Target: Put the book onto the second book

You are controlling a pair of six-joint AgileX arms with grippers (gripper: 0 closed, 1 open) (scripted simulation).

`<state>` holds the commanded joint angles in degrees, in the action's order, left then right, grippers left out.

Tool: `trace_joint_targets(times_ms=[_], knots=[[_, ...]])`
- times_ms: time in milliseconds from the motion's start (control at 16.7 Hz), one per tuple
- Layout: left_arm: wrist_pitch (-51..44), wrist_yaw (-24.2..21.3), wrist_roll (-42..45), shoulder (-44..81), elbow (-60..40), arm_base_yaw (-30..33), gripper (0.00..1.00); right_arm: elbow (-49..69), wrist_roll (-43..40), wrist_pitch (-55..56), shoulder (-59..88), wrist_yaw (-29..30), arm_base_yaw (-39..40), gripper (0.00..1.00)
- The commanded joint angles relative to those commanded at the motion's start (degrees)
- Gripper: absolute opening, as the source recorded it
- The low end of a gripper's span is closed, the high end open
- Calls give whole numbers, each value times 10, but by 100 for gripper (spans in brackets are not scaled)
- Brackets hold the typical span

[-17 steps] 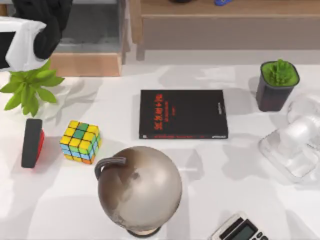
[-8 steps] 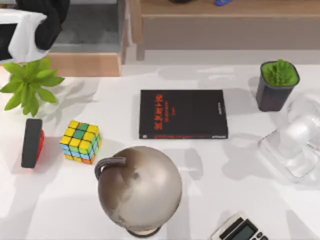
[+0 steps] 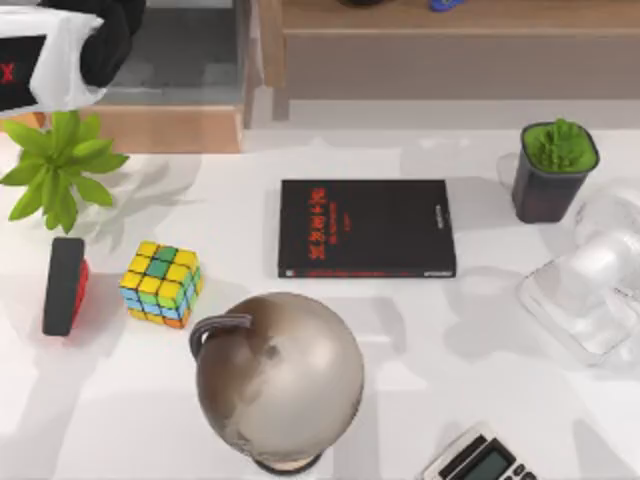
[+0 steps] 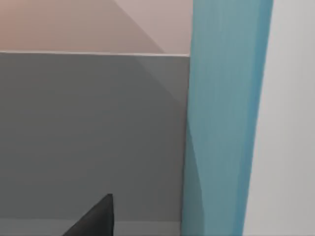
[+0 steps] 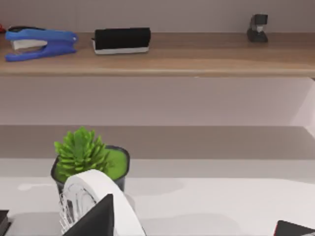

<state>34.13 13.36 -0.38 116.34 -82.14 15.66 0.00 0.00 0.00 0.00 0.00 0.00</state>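
A dark square pot (image 3: 553, 185) holding a spiky green succulent (image 3: 560, 143) stands at the far right of the white table (image 3: 440, 350); a leafy green plant (image 3: 58, 168) sits at the far left.

The second book (image 3: 366, 228) lies flat mid-table, its long axis running left to right, matte black cover up, red lettering left of its centre and a thin red line along its near edge.

The book (image 4: 224, 123) shows in the left wrist view as a smooth teal-blue band running upright, close to the camera. The left arm (image 3: 60, 50) is at the far left corner, above the table edge; whether its claw is apart or together cannot be told.

The right arm (image 3: 600, 270) is out of the top view, the state of its claw likewise unclear.

A dull bronze globe (image 3: 280, 378) stands near the front, with a multicoloured cube (image 3: 160, 284) to its left.
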Motion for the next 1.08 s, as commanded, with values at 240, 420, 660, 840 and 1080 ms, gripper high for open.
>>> trace_joint_targets(times_ms=[240, 420, 660, 840, 1080], knots=[[0, 0, 0, 0, 0, 0, 70, 0, 0, 0, 0, 0, 0, 100], [0, 0, 0, 0, 0, 0, 47, 0, 0, 0, 0, 0, 0, 100], [0, 0, 0, 0, 0, 0, 17, 0, 0, 0, 0, 0, 0, 100], [0, 0, 0, 0, 0, 0, 0, 0, 0, 0, 0, 0, 0, 100], [0, 0, 0, 0, 0, 0, 0, 0, 0, 0, 0, 0, 0, 100]])
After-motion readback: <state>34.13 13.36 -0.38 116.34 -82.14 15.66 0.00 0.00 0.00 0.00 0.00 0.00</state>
